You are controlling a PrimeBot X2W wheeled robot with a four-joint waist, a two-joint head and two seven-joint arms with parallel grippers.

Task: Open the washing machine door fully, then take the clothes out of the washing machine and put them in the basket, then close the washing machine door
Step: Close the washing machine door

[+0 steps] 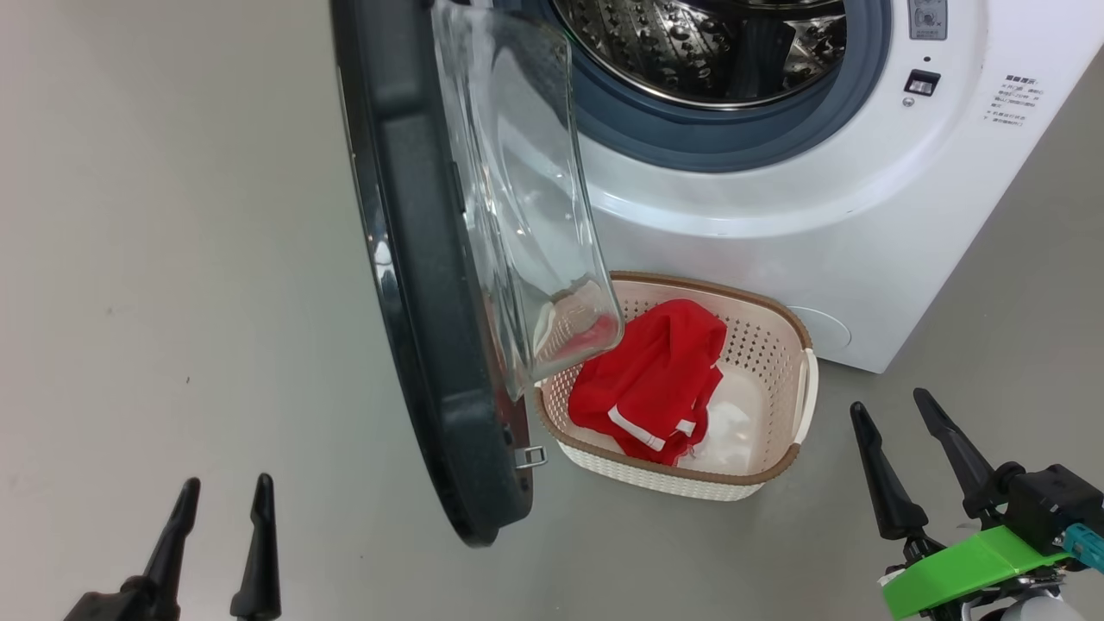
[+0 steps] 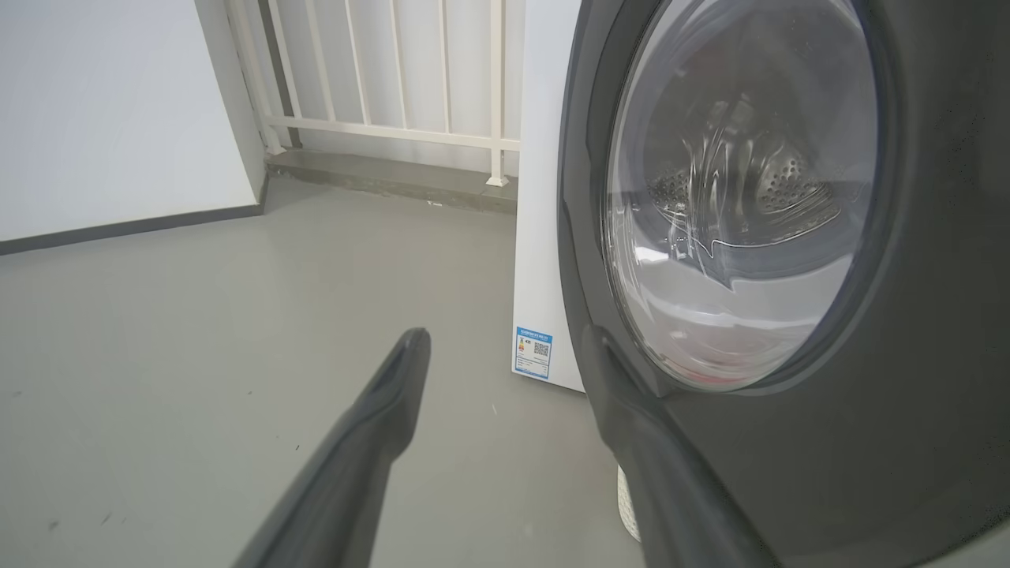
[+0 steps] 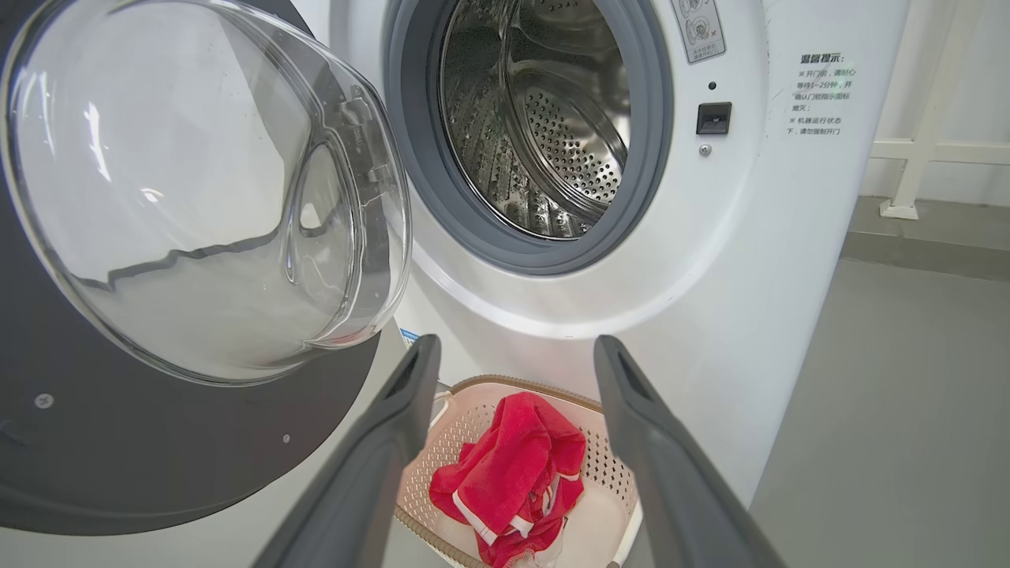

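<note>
The door is standing open, running edge-on from the top centre of the head view down to the lower middle, its latch showing near the bottom. The washer is filling the upper right, its steel drum showing at the top. The basket is sitting on the floor just before the washer, right of the door in the lower middle. The door's glass bowl is overlapping its left end. The clothes are lying bunched inside the basket. The left gripper is hanging at the lower left, jaws wide and holding nothing. The right gripper is hanging at the lower right, jaws likewise wide and holding nothing.
</note>
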